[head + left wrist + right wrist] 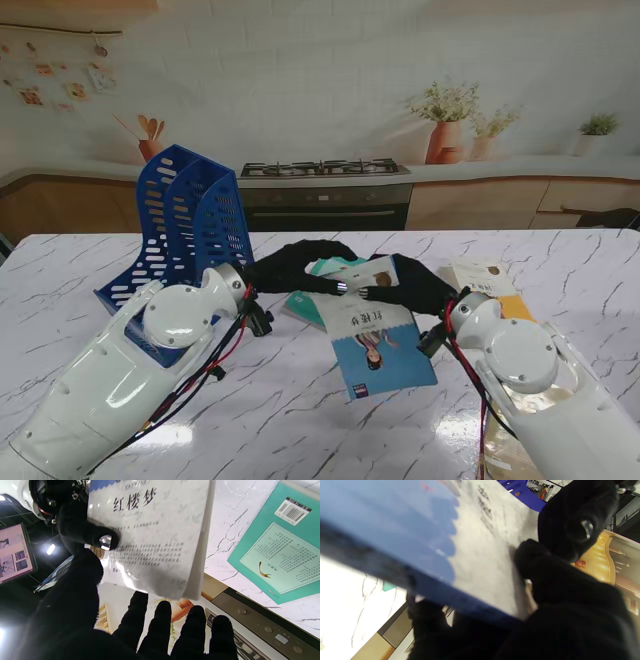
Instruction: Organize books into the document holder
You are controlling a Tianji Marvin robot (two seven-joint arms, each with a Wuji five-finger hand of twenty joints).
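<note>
A book with a blue and white cover point(378, 338) hangs tilted above the table's middle. My right hand point(412, 286) is shut on its far edge, thumb point(545, 565) on the cover and fingers underneath. My left hand point(298, 266) reaches in from the left with its fingers point(162, 615) spread at the same edge, thumb point(82, 577) beside the right thumb; I cannot see it gripping. The blue document holder point(190, 215) stands at the far left behind my left arm. A teal book point(277, 547) lies flat on the marble under the hands.
A white and orange book point(488, 284) lies on the table to the right, partly behind my right wrist. The marble table point(300, 420) runs toward me between both arms. A kitchen backdrop with a stove stands behind the table.
</note>
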